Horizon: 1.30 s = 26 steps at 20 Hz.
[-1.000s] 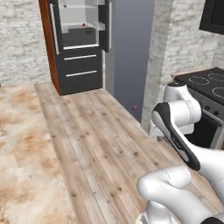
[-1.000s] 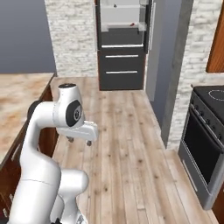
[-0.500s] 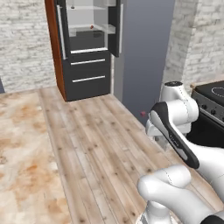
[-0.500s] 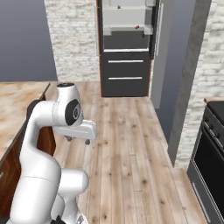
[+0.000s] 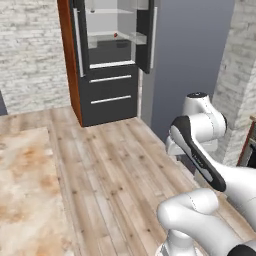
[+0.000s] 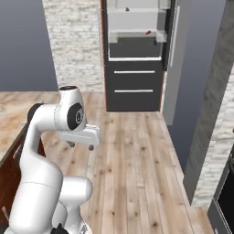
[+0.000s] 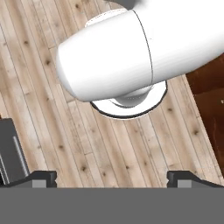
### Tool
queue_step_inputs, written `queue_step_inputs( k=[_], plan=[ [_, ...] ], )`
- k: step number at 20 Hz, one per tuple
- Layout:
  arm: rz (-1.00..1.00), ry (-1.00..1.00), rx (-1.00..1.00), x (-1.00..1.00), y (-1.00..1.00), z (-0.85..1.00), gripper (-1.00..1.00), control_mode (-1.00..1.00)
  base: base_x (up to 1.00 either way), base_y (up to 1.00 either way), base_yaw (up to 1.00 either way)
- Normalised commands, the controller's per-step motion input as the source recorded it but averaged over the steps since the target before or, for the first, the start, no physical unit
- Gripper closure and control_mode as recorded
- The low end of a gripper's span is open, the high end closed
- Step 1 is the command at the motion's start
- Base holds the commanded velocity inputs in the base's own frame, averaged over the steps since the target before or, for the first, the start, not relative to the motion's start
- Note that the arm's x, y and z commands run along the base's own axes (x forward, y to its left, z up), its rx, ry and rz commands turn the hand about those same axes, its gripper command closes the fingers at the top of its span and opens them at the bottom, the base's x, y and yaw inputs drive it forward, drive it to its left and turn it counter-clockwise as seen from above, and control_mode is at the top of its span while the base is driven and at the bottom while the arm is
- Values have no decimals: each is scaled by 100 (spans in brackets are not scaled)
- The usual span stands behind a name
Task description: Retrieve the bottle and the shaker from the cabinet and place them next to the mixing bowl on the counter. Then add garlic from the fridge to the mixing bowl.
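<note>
- Driving toward the fridge [image 5: 112, 60], the base has brought it nearer; its doors stand open.
- Gripper [image 7: 111, 177] fingers spread wide, empty; the garlic step looks underway.

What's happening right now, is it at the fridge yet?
Not quite. The robot faces the fridge across the wooden floor, with a stretch of floor between them. The fridge's upper doors stand open, showing its shelves, with a small red item on one. The arm is folded close to the body and the tool is open, pointing down at the floor and holding nothing. The counter edge sits at the left.
</note>
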Motion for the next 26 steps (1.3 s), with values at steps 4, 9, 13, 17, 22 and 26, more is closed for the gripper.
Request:
queue_step_inputs(
  k=[4,9,13,17,22,26],
  plan=[
    [0,0,0,0,0,0,-100,100,100,-44,12],
    [0,0,0,0,0,0,-100,100,100,-43,14],
    [0,0,0,0,0,0,-100,100,100,-36,13],
    [0,0,0,0,0,0,-100,100,100,-19,13],
    [0,0,0,0,0,0,-100,100,100,-3,10],
    [0,0,0,0,0,0,-100,100,100,-6,6]
  ],
)
